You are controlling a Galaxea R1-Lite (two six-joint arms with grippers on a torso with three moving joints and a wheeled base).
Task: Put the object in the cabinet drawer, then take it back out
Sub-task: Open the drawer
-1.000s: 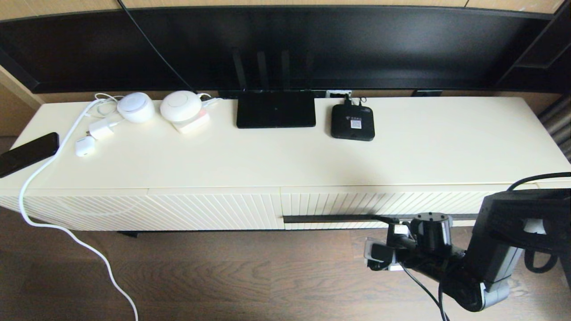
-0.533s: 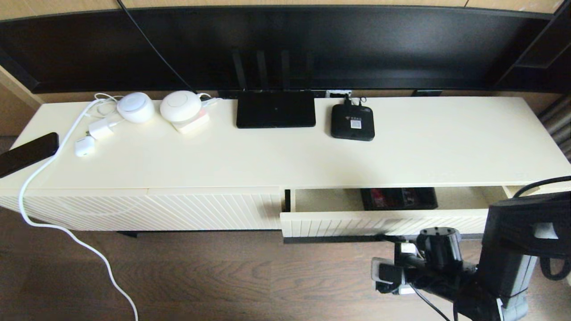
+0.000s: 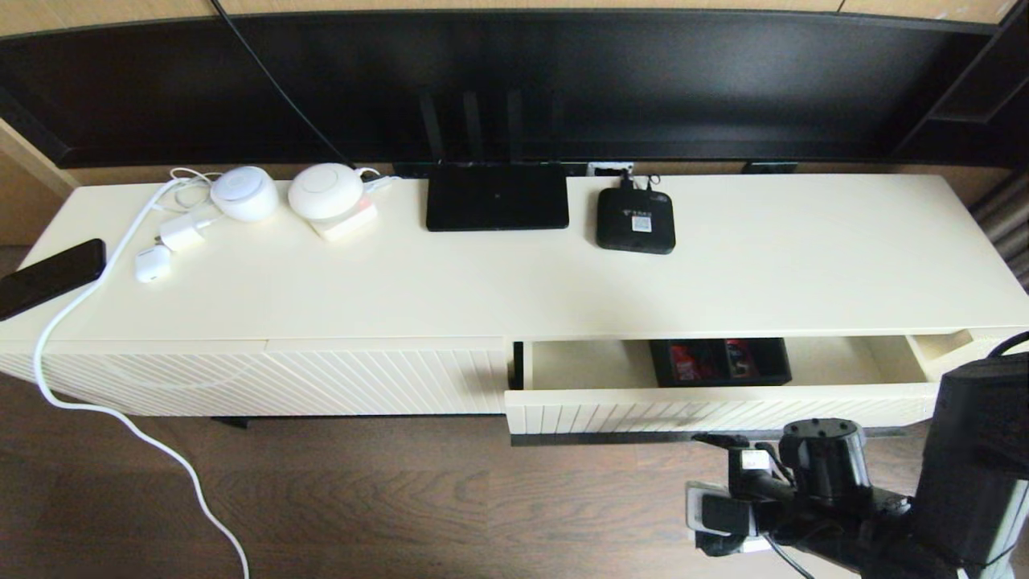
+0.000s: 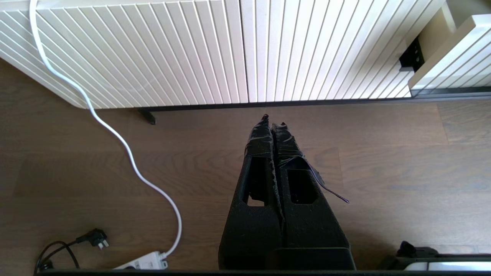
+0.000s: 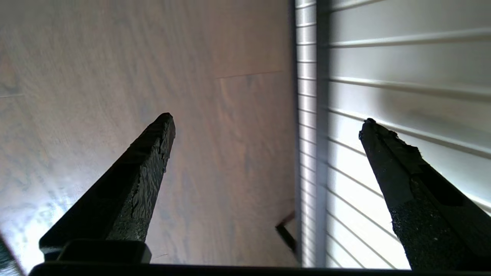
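The cream drawer (image 3: 643, 412) with its ribbed front stands partly pulled out of the cabinet. Inside it, near the front, lies the black organizer box (image 3: 719, 362) with red packets showing. My right gripper (image 3: 714, 440) is low in front of the drawer, by the dark bar handle (image 3: 603, 438). In the right wrist view this gripper (image 5: 268, 119) is open, and the handle strip (image 5: 322, 115) runs between its spread fingers without touching them. My left gripper (image 4: 273, 120) is shut on nothing and hangs over the wooden floor in front of the cabinet's left panel.
On the cabinet top sit a flat black router (image 3: 497, 197), a small black set-top box (image 3: 635, 221), two round white devices (image 3: 325, 191), chargers and a phone (image 3: 48, 277). A white cable (image 3: 120, 418) trails to the floor. The diagonal-ribbed panel (image 3: 321, 378) is shut.
The drawer, shut a second ago, has slid out towards me, and the organizer box has come into view. My right arm has drawn back and up with it.
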